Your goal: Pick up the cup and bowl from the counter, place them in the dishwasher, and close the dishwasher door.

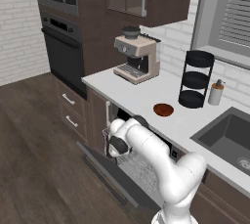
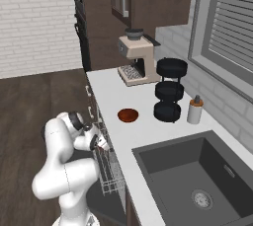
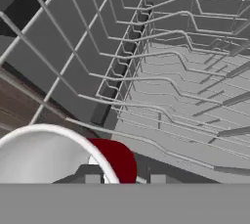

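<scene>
The red cup (image 3: 117,162) with its white rim sits low in the hand view, over the wire rack (image 3: 161,86) of the dishwasher. My gripper (image 3: 125,179) straddles the cup's wall, one finger inside the rim and one outside; the fingers stand apart with a gap beside the red wall. From the right base view the gripper (image 2: 100,143) reaches into the rack (image 2: 109,170) with a bit of red cup (image 2: 103,144) at its tip. The reddish-brown bowl (image 1: 163,109) (image 2: 128,115) rests on the counter (image 1: 136,93). The dishwasher door (image 1: 105,171) lies dropped open.
A coffee machine (image 1: 136,56), a black tiered rack (image 1: 195,78) and a beige dispenser bottle (image 1: 215,92) stand at the counter's back. The sink (image 2: 197,175) is to the right. A black wall oven (image 1: 63,52) stands at the left.
</scene>
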